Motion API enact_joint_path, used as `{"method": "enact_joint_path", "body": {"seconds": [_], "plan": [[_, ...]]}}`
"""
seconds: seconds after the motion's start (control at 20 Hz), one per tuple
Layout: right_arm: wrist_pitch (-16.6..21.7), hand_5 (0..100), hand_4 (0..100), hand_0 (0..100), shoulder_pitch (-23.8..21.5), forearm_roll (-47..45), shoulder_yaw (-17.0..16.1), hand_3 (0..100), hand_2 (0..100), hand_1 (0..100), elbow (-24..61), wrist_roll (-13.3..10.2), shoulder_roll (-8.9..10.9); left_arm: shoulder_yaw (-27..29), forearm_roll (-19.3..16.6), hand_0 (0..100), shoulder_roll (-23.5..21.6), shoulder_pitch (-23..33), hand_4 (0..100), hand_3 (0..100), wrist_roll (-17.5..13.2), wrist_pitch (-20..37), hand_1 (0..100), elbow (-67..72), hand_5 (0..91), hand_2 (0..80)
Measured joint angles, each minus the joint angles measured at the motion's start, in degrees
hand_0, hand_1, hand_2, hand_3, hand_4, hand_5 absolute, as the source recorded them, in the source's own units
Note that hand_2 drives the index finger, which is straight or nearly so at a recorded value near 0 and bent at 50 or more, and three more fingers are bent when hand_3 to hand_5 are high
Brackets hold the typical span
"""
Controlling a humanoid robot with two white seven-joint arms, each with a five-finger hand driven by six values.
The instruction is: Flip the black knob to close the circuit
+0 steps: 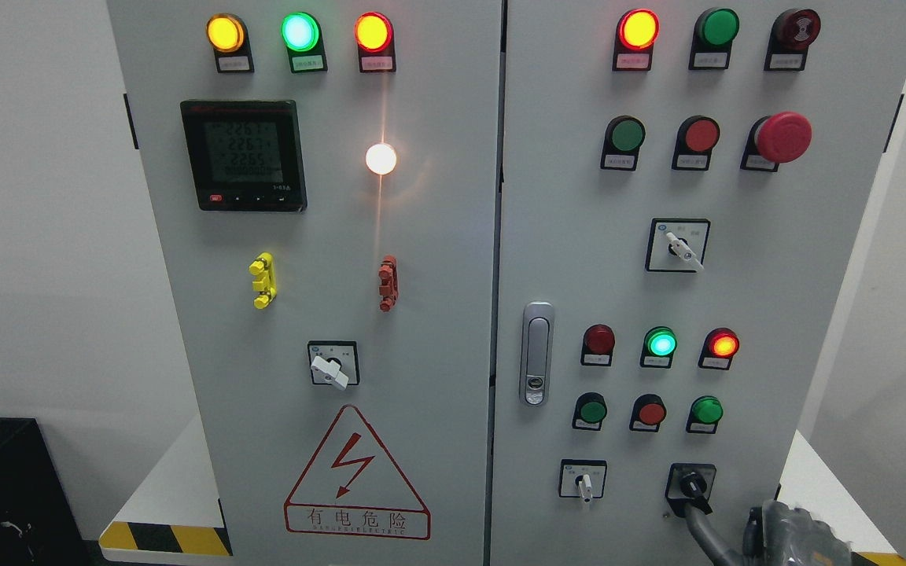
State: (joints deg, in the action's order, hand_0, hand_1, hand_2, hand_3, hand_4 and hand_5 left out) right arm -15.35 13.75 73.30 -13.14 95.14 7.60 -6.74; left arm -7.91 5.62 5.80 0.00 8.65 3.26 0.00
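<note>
right hand [791, 534] low beside black knob [690, 481] | one finger [697, 525] reaches it, grip we can't tell | risk: we slip off, knob unturned

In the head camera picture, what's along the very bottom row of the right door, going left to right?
White switch → black knob → the robot's right hand, low in the corner, with one finger reaching up to the knob.

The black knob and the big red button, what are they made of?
Black knob: probably hard plastic, with a slight sheen. Red button: looks like smooth plastic, evenly coloured with a soft shine. The right hand looks like grey metal or plastic.
</note>
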Motion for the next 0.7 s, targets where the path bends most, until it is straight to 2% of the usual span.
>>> {"method": "enact_joint_path", "body": {"seconds": [0.7], "plan": [[0.0, 100, 100, 0, 0.5, -0.1, -0.6, 100, 92, 2, -0.1, 0.2, 0.03, 0.0, 0.0, 12, 0.0, 0.0, 0, 0, 0.0, 0.0, 56, 0.0, 0.0, 0.0]]}}
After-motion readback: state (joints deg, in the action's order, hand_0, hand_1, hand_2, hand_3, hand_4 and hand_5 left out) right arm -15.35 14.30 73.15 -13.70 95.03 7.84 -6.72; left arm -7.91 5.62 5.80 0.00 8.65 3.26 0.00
